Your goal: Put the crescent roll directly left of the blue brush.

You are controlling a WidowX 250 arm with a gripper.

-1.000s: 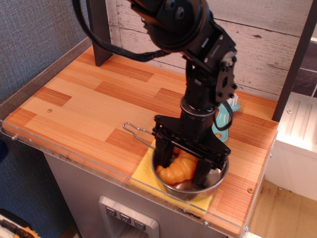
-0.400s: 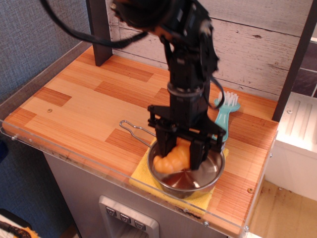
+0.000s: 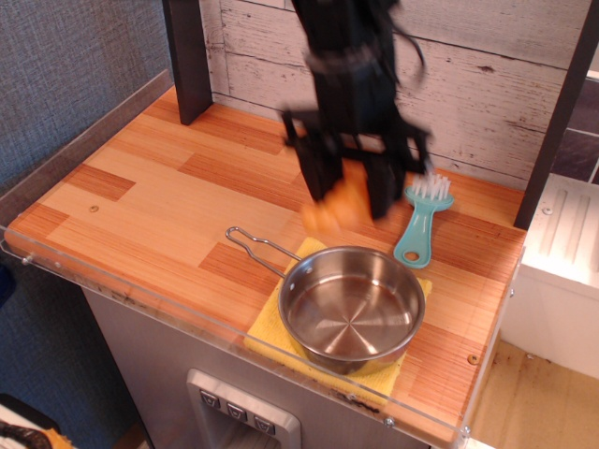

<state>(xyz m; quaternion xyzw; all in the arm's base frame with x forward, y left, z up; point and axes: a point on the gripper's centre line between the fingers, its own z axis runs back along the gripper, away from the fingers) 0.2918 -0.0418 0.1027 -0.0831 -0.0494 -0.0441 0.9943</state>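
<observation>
The gripper (image 3: 348,192) hangs above the wooden table (image 3: 150,196), its two dark fingers (image 3: 315,168) pointing down and closed on the crescent roll (image 3: 329,208), which shows as an orange blur between them. The roll is in the air, clear of the boards, over the middle of the table behind the pan (image 3: 350,306) and to the left of the blue brush (image 3: 421,220). The picture is smeared around the arm, so the roll's exact outline and how its ends sit against the fingers cannot be made out. The brush lies flat on the table near the right back corner, its white bristles toward the wall and its handle, with the hole at the end, pointing toward the front edge; the right finger of the gripper stands just beside the bristle end. The steel pan sits empty near the front edge, resting on a yellow cloth (image 3: 271,332) whose corners stick out under it, with the pan's wire handle reaching left and back. A whitewashed plank wall (image 3: 505,84) runs behind the table, and a dark post (image 3: 187,56) stands at the left back corner
</observation>
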